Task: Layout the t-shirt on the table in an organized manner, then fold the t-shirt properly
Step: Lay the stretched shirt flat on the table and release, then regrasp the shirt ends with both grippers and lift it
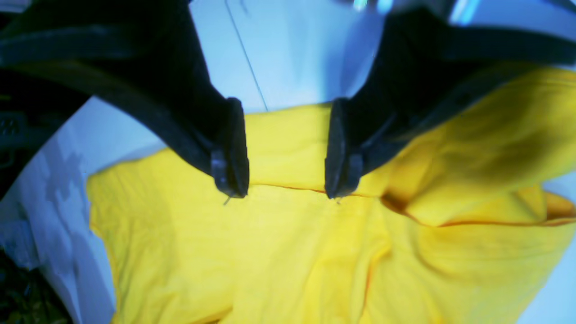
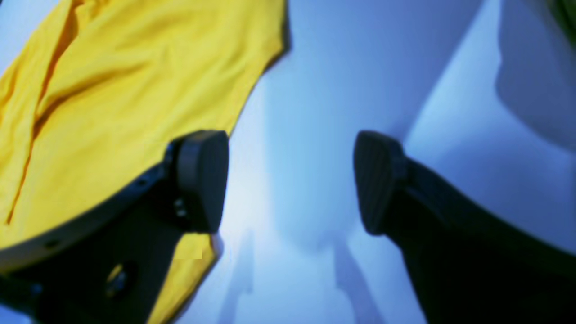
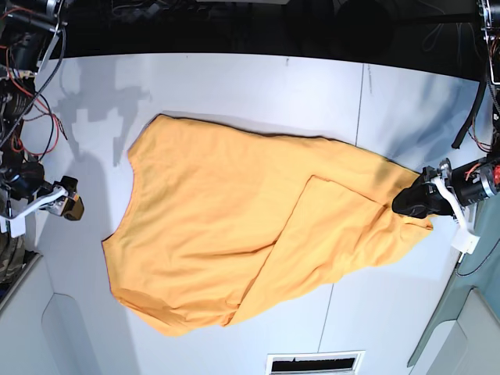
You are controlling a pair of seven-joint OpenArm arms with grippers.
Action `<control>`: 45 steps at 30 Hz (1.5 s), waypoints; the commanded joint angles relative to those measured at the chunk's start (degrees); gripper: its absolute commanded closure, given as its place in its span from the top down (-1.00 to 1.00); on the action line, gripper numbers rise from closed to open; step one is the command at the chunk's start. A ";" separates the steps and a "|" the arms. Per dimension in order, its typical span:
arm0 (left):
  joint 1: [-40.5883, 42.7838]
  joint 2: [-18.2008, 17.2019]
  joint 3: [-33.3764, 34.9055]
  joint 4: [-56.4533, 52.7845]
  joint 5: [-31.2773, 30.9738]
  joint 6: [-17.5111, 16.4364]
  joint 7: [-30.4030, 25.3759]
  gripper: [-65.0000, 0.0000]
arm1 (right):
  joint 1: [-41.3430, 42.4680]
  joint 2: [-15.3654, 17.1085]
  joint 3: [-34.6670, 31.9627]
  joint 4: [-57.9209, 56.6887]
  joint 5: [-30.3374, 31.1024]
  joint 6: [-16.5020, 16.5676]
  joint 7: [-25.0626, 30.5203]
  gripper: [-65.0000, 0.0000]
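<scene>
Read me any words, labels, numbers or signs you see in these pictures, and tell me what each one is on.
None can be read in any view.
The t-shirt shows only plain orange-yellow cloth, with no lettering on the side that faces up.
The table carries a thin dark seam line but no writing.
The left gripper and right gripper show plain black pads, no marks.

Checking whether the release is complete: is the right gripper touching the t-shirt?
Apart. In the base view the right gripper sits over bare table, with a clear white gap to the t-shirt.
</scene>
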 commanded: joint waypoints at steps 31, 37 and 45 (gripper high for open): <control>1.07 7.28 -11.17 -18.25 22.45 2.82 -23.02 -0.11 | -11.47 -13.40 -14.08 0.90 2.12 4.11 8.94 -1.00; 0.39 7.45 -11.17 -17.68 21.64 2.73 -24.41 -1.00 | -11.56 -13.03 -10.75 7.58 2.56 6.29 5.55 -1.00; 7.87 1.38 -11.19 1.16 8.61 -0.54 -11.91 -1.00 | -15.72 -8.35 0.57 28.55 11.13 6.25 -3.96 -1.00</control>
